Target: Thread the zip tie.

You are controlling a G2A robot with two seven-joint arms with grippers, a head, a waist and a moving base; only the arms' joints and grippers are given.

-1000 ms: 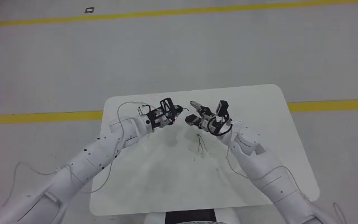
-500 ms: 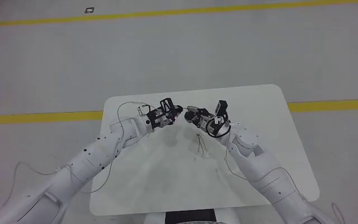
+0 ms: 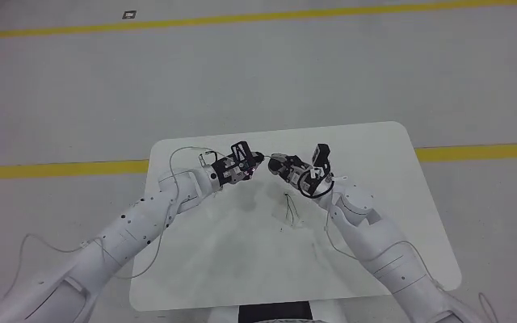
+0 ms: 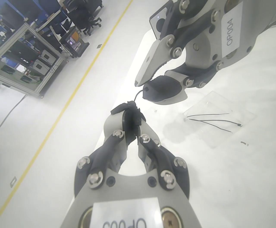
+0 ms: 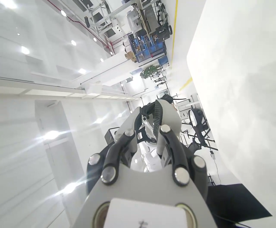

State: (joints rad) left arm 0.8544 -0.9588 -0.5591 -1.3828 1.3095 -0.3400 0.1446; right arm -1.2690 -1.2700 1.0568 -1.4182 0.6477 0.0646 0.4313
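The thin black plastic zip tie (image 4: 135, 96) is clamped by the left end effector (image 4: 129, 109) and the right end effector (image 4: 141, 87) is closing on it. It is held above the white table (image 3: 363, 242), toward 12 o'clock. It could be bent or pulled loose if it is tugged crookedly.

This is a robotics lab set in a large hall. The pale floor (image 3: 363, 73) carries yellow tape lines: one (image 3: 258, 18) lies beyond the white bench (image 3: 363, 161) at 12 o'clock, and another (image 3: 73, 169) runs out from the bench at 9 and 3 o'clock. The left wrist view shows a metal-frame rack (image 4: 25, 64) of electronics and cables, and black swivel chairs (image 4: 86, 15). The right wrist view shows shelving with blue crates (image 5: 146, 47), round ceiling lights (image 5: 82, 70) and a red pipe (image 5: 64, 16).
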